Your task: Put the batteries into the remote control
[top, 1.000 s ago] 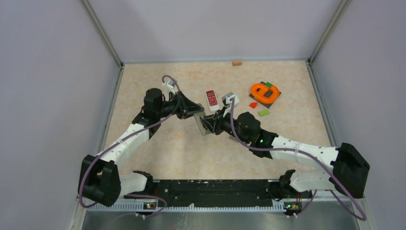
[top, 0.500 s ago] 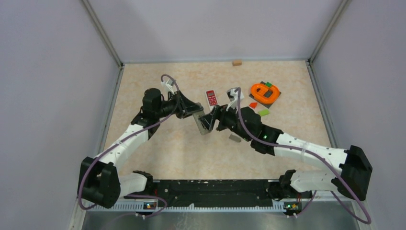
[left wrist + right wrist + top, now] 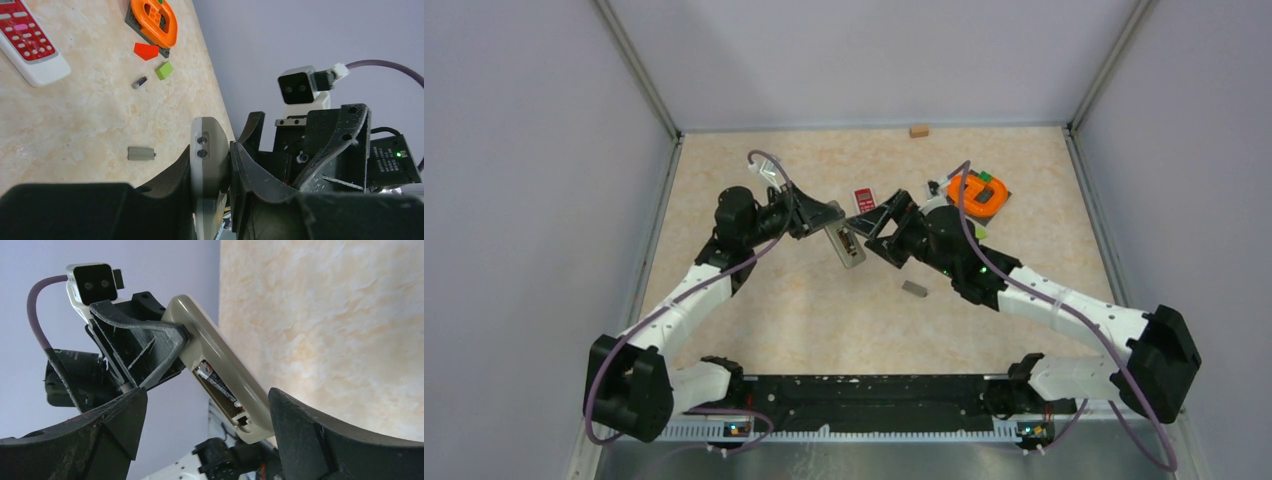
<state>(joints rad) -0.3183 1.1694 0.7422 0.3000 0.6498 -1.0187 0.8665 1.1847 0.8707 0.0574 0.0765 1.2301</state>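
The remote [image 3: 220, 375] is clamped in the left pincer [image 3: 212, 165], one battery [image 3: 216, 381] lying inside. The right pincer [image 3: 207, 410] is spread wide, empty. A loose battery [image 3: 139, 82] is left on the worktop [image 3: 75, 120].

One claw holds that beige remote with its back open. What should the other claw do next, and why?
Probably the open, empty right gripper should press the battery into the remote with a fingertip. The beige plastic remote, clamped in the left gripper, has its compartment uncovered with one battery showing inside, which seems not yet fully seated.
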